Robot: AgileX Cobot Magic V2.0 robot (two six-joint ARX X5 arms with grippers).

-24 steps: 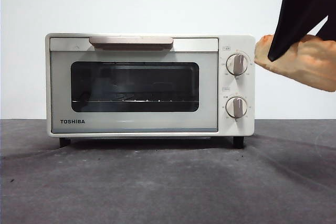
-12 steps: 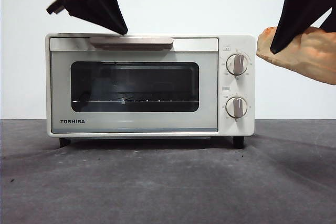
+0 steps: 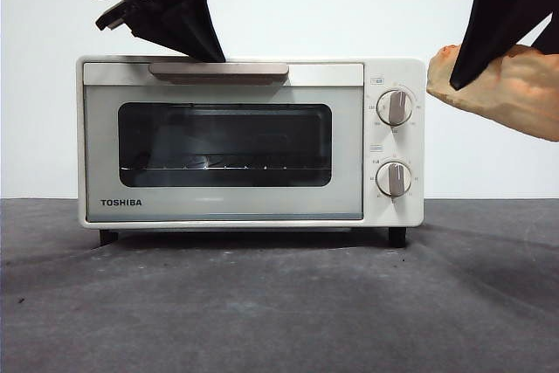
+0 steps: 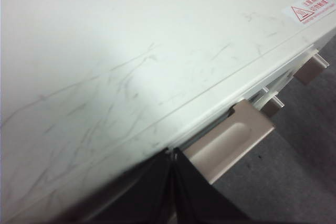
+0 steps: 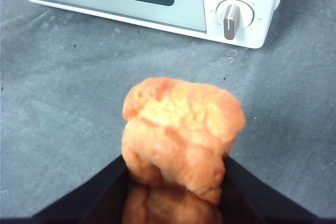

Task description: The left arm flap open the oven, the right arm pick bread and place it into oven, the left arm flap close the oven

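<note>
Right end effector [image 5: 176,182] grips bread [image 5: 181,129] above grey table [image 3: 279,303]; white wall [image 3: 349,6].

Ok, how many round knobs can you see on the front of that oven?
2. Both sit on the oven's panel beside the door window: the upper knob and, straight below it, the lower knob. None seems hidden in the front view.

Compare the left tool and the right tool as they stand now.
The black left tool is shut and empty, its tip at the beige bar handle of the cream-white toaster oven. The black right tool grips the lumpy golden-orange bread, held aloft beside the oven's knob end. Both are black and tapered.
</note>
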